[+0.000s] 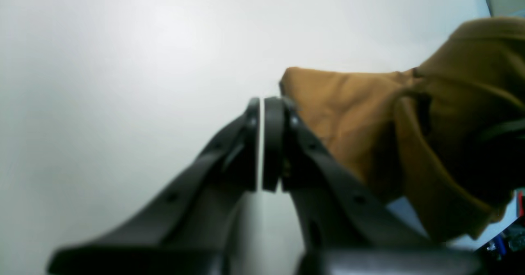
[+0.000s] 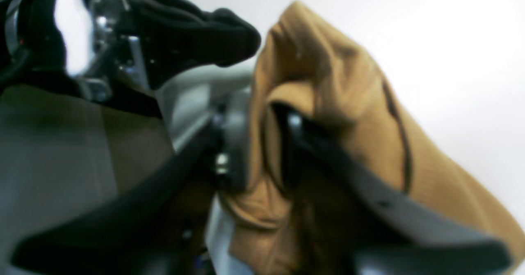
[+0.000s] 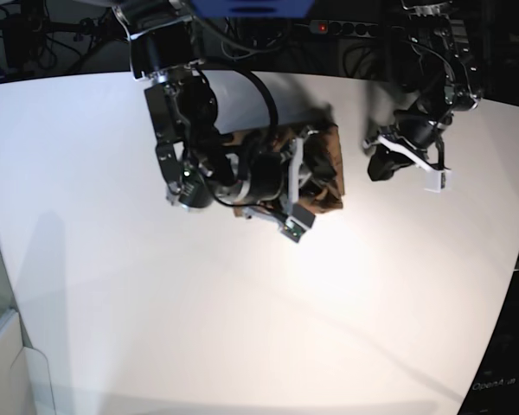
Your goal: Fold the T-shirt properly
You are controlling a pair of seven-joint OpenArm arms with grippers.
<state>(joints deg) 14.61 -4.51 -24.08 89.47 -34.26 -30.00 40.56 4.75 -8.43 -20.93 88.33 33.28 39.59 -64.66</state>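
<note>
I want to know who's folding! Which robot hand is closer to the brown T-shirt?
The right hand. Its fingers have T-shirt cloth bunched between them. The left hand is shut and off to the side, over the bare white table.

Tan cotton T-shirt (image 3: 327, 164) mostly hidden beneath the black right arm in the base view, blurred and edge-cropped in both wrist views

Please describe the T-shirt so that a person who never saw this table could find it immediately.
Look at the white table, toward its far middle, under the right gripper. There lies the T-shirt, bunched into a small tan bundle. It is the only brown cloth among black arm parts; the left gripper stands apart beside it.
</note>
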